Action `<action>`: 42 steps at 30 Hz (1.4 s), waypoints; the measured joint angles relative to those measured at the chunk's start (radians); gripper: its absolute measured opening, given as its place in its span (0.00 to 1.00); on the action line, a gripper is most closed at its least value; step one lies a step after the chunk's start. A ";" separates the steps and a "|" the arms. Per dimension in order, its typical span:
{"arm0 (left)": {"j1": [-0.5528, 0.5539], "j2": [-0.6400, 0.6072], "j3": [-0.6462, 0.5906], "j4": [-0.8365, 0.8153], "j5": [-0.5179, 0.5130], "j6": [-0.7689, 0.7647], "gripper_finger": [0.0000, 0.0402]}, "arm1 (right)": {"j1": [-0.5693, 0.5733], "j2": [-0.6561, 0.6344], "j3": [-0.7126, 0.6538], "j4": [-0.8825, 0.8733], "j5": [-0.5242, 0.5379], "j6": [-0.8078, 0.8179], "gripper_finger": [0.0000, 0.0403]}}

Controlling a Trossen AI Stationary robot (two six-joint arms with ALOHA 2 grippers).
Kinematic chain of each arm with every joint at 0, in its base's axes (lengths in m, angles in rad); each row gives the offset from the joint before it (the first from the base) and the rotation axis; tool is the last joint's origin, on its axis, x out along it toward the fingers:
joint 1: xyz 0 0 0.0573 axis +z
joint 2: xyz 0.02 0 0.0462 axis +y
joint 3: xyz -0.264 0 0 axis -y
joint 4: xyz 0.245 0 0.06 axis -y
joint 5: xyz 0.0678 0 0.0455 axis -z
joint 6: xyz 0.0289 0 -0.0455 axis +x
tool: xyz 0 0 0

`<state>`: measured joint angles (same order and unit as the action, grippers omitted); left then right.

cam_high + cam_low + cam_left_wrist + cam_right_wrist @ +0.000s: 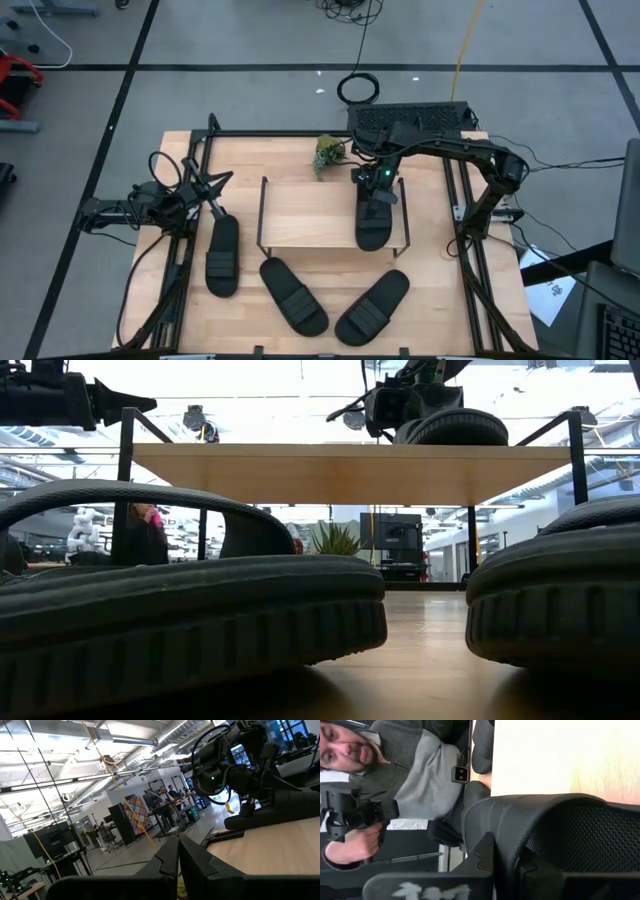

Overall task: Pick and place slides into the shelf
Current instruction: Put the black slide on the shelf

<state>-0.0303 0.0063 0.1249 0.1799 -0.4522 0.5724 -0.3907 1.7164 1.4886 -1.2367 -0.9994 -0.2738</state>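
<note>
right claw point(377, 192) clamped on slide point(373, 222), setting it on shelf point(300, 212) top right | left claw point(205, 187) shut, empty, waiting far-left | three slides on bench point(440, 290)

Left pincer point(216, 182) closed; right pincer point(375, 192) clamped

Right end effector point(378, 192) gripping shelf-top slide point(373, 222)

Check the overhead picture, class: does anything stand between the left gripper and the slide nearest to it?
Nothing visible does. The left gripper, jaws shut, hovers by the table's left edge, and the nearest slide lies just in front of it on bare tabletop.
</note>
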 joint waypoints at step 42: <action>0.000 0.000 0.000 -0.004 0.001 0.000 0.05 | 0.038 -0.043 -0.012 0.085 0.120 0.053 0.35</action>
<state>-0.0303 0.0063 0.1246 0.1757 -0.4509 0.5724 -0.3523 1.6731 1.4765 -1.1522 -0.8793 -0.2207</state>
